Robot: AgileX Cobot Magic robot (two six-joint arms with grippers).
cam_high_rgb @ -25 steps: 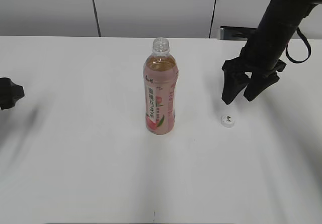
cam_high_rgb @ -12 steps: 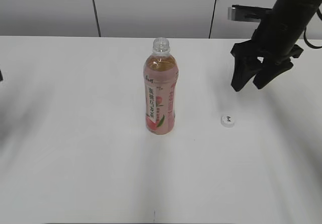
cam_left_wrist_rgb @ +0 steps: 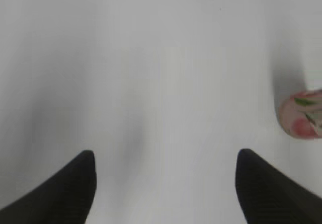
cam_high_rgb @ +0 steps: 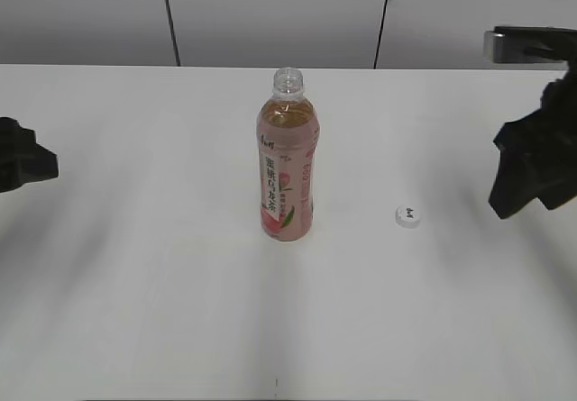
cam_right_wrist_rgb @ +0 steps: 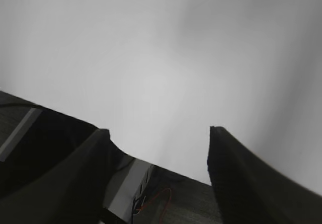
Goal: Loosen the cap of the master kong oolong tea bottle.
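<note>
The master kong oolong tea bottle (cam_high_rgb: 288, 162) stands upright mid-table with its neck open and no cap on it. Its pink base shows at the right edge of the left wrist view (cam_left_wrist_rgb: 303, 115). The white cap (cam_high_rgb: 407, 215) lies flat on the table to the bottle's right, dark mark up. My right gripper (cam_high_rgb: 523, 189) is open and empty at the far right, well away from the cap; its jaws (cam_right_wrist_rgb: 158, 133) hang over the table top. My left gripper (cam_high_rgb: 22, 162) is at the far left edge, open and empty (cam_left_wrist_rgb: 163, 158).
The white table (cam_high_rgb: 180, 284) carries only the bottle and the cap. A grey panelled wall (cam_high_rgb: 270, 13) stands behind it. The right wrist view shows the table's edge with dark floor and a red wire (cam_right_wrist_rgb: 156, 199) below.
My right gripper has pulled away from above the cap, first up and back, then out to the far right. My left gripper is back in view at the left edge. Bottle and cap are still.
</note>
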